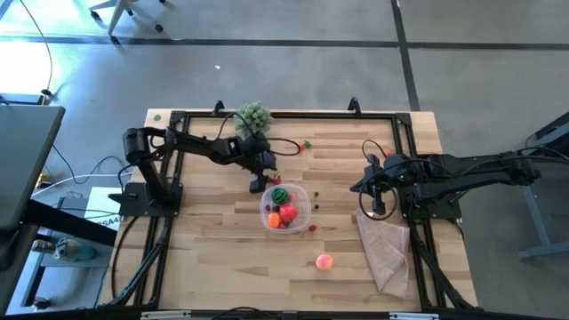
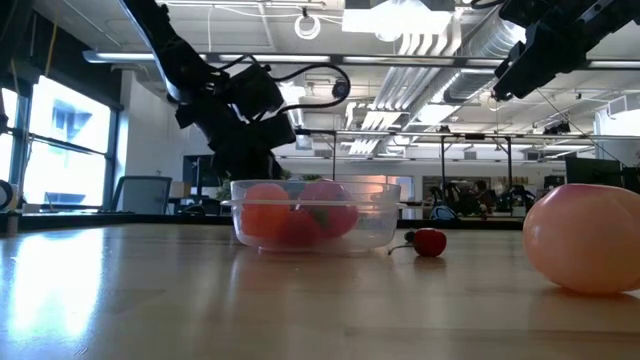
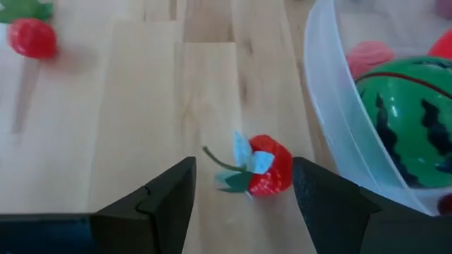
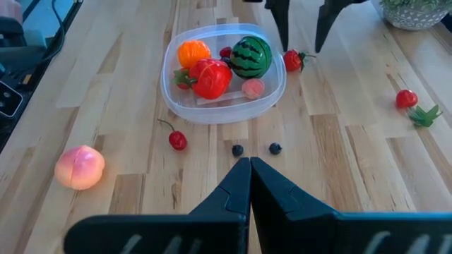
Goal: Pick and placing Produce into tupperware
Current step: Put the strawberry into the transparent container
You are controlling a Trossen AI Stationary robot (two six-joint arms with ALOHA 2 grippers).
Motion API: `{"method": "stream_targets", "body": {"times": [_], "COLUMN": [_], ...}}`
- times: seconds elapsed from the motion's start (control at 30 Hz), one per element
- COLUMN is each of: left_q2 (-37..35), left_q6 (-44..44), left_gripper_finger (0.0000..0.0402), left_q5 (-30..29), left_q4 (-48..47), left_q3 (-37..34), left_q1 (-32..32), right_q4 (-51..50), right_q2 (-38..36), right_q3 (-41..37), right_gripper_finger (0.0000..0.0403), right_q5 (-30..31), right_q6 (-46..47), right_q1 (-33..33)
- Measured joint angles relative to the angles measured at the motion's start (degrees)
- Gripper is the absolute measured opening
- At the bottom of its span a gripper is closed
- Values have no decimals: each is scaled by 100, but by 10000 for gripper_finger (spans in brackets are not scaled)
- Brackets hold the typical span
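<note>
Your tupperware (image 4: 223, 106) sits near the middle of the wooden table (image 1: 213, 258), and it already holds a striped green watermelon (image 4: 251, 56), an orange piece (image 4: 193, 52), a red pepper-like piece (image 4: 210, 77) and a small pink piece (image 4: 253, 88). Just outside its rim, on the side toward the plant, a red strawberry (image 3: 268, 166) with a green leafy top lies on the wood. Your left gripper (image 3: 244, 194) hangs right over that strawberry with its fingers (image 3: 166, 197) spread apart; the berry lies between them, and neither finger touches it.

Look further out and you find a cherry (image 4: 176, 140) with a stem near the container's other side, two dark blueberries (image 4: 255, 149) beside it, and a pink peach (image 4: 80, 167) well apart toward the table's front edge. Another red piece with a green leaf (image 4: 407, 99) lies off near the bushy plant (image 1: 253, 117).

Your right gripper (image 4: 249, 169) waits well off to the right side, above the table, near the tan cloth (image 1: 384, 249), its fingers pressed together on nothing.
</note>
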Motion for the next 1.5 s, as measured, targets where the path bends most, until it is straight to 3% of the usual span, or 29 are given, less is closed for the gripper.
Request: {"method": "stream_targets", "body": {"times": [0.77, 1.5], "left_q2": [441, 441], "left_q6": [45, 323], "left_gripper_finger": [221, 220], "left_q5": [-61, -261], "left_q4": [336, 686], "left_q3": [-1, -2], "left_q1": [-112, -108], "right_q4": [-3, -4], "right_q2": [0, 0], "right_q3": [0, 0], "right_gripper_finger": [0, 0], "right_q5": [-2, -2], "right_q6": [0, -1], "right_q1": [0, 0]}}
